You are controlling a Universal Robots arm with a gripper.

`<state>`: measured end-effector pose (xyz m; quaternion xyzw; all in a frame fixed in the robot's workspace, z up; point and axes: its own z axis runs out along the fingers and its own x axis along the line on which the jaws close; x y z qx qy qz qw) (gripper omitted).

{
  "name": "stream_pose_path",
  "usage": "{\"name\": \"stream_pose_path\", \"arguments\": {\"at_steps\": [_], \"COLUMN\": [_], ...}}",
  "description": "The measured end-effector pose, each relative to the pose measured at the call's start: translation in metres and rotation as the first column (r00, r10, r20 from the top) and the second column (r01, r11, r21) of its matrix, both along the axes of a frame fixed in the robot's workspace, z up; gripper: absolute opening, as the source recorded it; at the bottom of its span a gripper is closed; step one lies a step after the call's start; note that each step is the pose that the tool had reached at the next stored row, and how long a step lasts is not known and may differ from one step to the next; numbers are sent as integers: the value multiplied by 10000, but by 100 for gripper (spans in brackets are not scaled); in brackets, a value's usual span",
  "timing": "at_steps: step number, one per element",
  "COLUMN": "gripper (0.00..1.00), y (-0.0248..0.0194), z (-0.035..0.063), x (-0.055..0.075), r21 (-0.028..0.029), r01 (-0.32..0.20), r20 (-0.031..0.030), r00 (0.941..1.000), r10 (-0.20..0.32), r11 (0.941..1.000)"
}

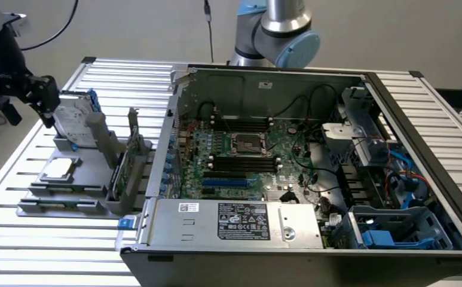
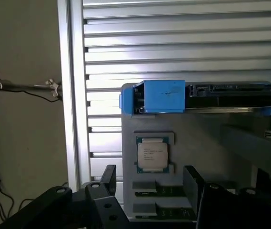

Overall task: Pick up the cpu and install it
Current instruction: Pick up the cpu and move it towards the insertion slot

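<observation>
While the cpu (image 2: 153, 153) is lying flat in its recess on the grey holder (image 2: 197, 143), just beside the upright hard drive (image 2: 221, 98), the pick-up is judged not yet done, with the whole installation into the motherboard socket (image 1: 247, 143) outstanding. The gripper (image 2: 150, 179) is hovering above the chip, facing down, fingers standing apart and holding nothing.

Space above cpu (image 1: 61, 169) open; upright hard drive (image 1: 73, 116) close by, tall grey rack (image 1: 128, 173) beside
</observation>
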<state>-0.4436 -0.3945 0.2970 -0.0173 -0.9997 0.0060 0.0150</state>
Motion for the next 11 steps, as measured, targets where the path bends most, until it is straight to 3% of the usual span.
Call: {"name": "stream_pose_path", "arguments": {"at_steps": [6, 11], "gripper": [67, 67], "y": [-81, -160], "z": [-79, -149], "x": [57, 83], "r21": [79, 178], "r01": [-1, -1], "r20": [1, 2], "r00": [10000, 10000], "r10": [1, 1], "r11": [10000, 9998]}}
